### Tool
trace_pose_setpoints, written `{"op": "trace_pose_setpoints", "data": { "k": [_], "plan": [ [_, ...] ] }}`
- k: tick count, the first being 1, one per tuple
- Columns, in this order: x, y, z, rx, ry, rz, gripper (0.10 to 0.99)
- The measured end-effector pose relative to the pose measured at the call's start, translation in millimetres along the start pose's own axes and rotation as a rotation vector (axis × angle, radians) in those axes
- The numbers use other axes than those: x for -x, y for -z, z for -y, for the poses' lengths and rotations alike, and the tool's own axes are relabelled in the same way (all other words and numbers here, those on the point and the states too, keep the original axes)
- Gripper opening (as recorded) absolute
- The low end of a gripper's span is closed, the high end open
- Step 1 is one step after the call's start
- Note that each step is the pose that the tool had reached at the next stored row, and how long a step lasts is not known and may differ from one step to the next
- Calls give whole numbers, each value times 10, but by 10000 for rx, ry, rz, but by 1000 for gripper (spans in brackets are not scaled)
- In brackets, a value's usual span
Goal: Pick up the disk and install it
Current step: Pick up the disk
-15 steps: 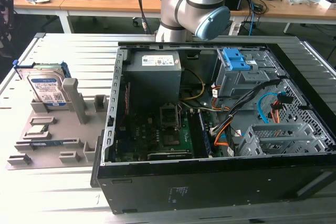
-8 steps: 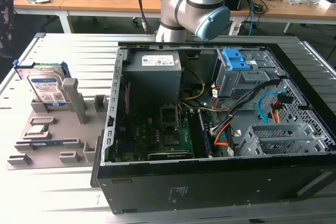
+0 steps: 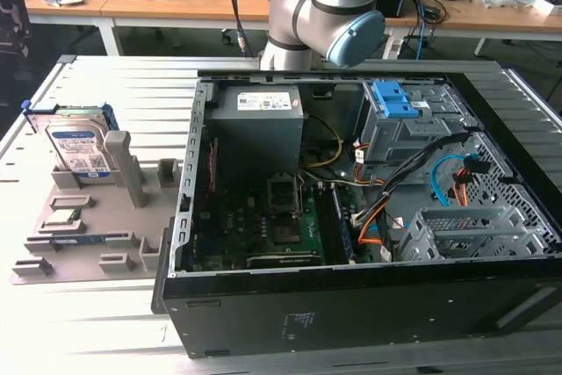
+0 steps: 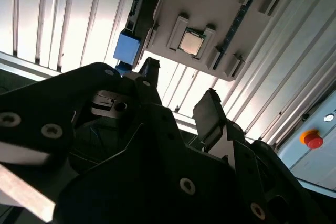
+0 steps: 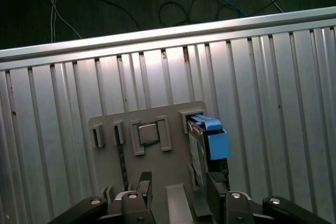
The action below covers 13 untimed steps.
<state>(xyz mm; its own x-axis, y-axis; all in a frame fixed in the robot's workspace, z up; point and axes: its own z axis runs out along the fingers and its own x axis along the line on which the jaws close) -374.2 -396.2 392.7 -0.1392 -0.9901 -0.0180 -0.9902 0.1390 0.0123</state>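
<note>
**Disk and pincer before the grasp.** The disk (image 3: 77,142) stands on edge in a slot of the grey fixture (image 3: 118,208) on the tabletop (image 3: 132,85), beside the open computer case (image 3: 351,322). In the first wrist view the pincer (image 5: 178,195) hangs above the fixture, its 2 fingers spread and holding nothing. The disk (image 5: 202,148) lies just beyond 1 fingertip (image 5: 216,192), off the pincer's midline, its upper edge running roughly across the line joining the fingers.

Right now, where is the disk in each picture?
Exterior view: the disk stands upright in the grey tray, at the exterior view's left.
Second wrist view: the disk edge-on at the tray edge, blue frame showing.
First wrist view: the disk edge-on along the tray side.
Shared landmark: the grey tray.
</note>
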Motion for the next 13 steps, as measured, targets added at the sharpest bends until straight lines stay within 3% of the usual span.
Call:
{"op": "trace_pose_setpoints", "data": {
  "k": [2, 7, 13],
  "plan": [
    [3, 0, 0, -1, 0, 0, 541],
    [124, -3, -17, -1, 0, 0, 541],
    [499, -11, -70, -6, -1, -31, 541]
  ]
}}
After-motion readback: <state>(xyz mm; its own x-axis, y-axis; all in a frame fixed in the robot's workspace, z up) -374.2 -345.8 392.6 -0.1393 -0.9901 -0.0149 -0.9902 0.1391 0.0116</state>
